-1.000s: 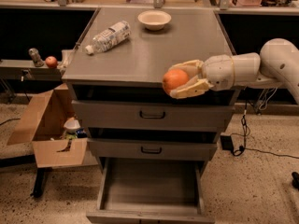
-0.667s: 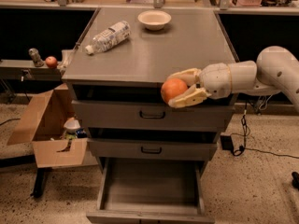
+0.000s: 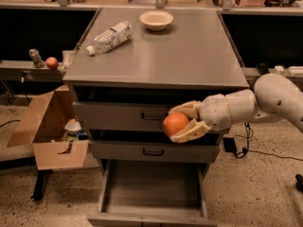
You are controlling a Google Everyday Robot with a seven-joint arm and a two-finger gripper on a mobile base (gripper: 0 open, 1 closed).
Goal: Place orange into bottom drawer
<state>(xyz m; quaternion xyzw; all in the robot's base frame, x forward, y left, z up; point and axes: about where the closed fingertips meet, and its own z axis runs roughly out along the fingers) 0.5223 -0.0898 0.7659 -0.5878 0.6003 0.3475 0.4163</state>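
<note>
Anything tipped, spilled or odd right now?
Only the clear plastic water bottle lies on its side on the grey metal cabinet top; no spill shows. The end effector holds the round orange fruit above the open grey bottom drawer.

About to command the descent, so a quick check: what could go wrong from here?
1. The gripper holds the orange in front of the top drawer, well above the open bottom drawer; released here, it could bounce out.
2. Going down, the gripper may clip the middle drawer's handle just below it.
3. The drawer floor is bare, so the round orange may roll.
</note>
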